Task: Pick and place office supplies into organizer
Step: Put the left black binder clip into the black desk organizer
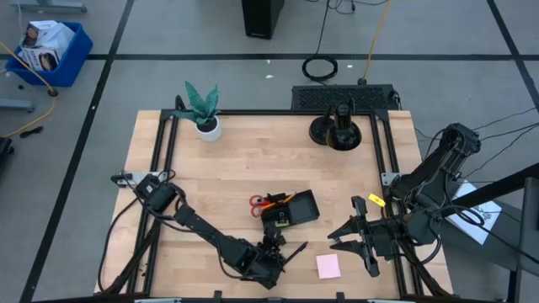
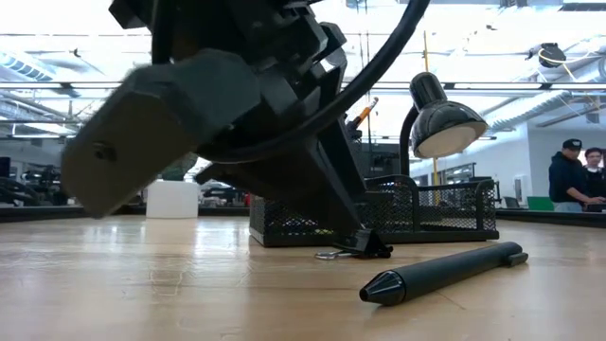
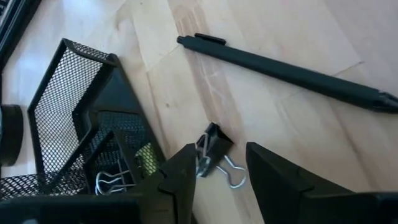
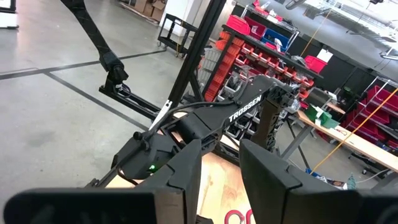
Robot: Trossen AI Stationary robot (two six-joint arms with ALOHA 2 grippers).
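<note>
A small black binder clip (image 3: pixel 213 149) lies on the wood just outside the black mesh organizer (image 3: pixel 68 106). My left gripper (image 3: pixel 221 180) slants down over it, open, one finger on each side of the clip. A slim black pen (image 3: pixel 283 68) lies on the table beyond the clip. The organizer holds another clip (image 3: pixel 109 182) and a yellow-green piece (image 3: pixel 147 159). In the high view, red-handled scissors (image 1: pixel 258 204) and orange pencils (image 1: pixel 278 199) rest at the organizer (image 1: pixel 296 206). My right gripper (image 4: pixel 221 180) hangs open and raised at the table's right side (image 1: pixel 354 236), holding nothing. My left gripper comes at the clip slanting down from the table's near side. One fingertip (image 3: pixel 184 169) stands right beside the clip's wire handle (image 3: pixel 203 164). I cannot tell whether it touches it. The clip lies flat on the table.
A pink sticky-note pad (image 1: pixel 328 266) lies near the front edge, right of my left gripper (image 1: pixel 276 246). A potted plant (image 1: pixel 203 108) and a black desk lamp (image 1: pixel 337 130) stand at the far side. People (image 2: pixel 573 175) stand in the room beyond the table.
</note>
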